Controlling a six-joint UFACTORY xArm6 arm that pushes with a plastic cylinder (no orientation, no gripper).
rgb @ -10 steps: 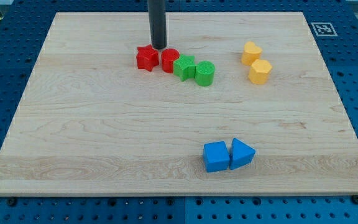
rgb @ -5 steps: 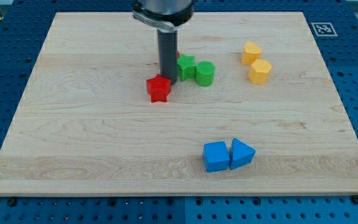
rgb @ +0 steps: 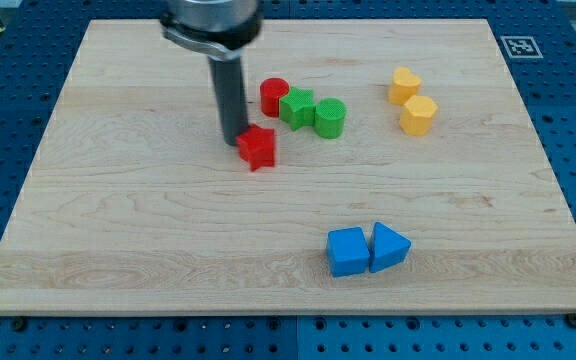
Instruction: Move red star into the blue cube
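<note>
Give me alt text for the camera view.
My tip sits against the red star's left side on a wooden board; the blue cube lies well toward the view's bottom right, beside a blue triangular block.

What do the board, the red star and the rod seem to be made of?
The board looks like pale wood with a smooth finish: grain lines run along it. The red star looks like matte plastic, possibly 3D-printed, going by its uniform colour and faint ridges. The rod ending in my tip, just left of the star, looks like dark, slightly glossy metal or plastic; I cannot tell which.
</note>
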